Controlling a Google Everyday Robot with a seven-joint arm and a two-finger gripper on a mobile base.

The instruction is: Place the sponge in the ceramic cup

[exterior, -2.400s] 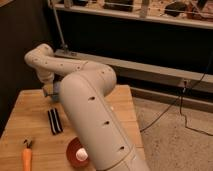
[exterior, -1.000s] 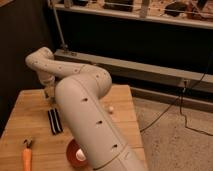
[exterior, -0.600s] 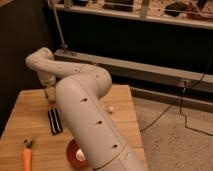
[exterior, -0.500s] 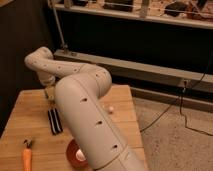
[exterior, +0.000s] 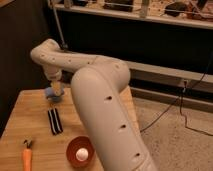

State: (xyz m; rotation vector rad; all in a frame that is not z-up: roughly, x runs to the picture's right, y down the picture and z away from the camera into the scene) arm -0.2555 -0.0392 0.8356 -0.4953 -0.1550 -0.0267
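The claw hangs at the end of the arm, low over the far left part of the table, and whether it is released or clenched on something cannot be told: the wrist above it covers most of it. Just beside its tip, on the left and touching or nearly touching it, sits a blue patch with a darker lower edge. That patch is where the task's things are, but I cannot tell whether it is the sponge, the cup, or one in front of the other; no rim or separate pad can be picked out. So how far the job stands is unsettled. The scene would fit the sponge lying just at the cup and still to go in, and it would equally fit the sponge already lying inside with the claw above it. No blue pad lies loose elsewhere on the table, which I take to mean the sponge is at the claw. Nearer the camera lie a striped strip, a red bowl holding a white ball, and a carrot. The arm's bulk hides the table's right side, and the near edge is cut off.
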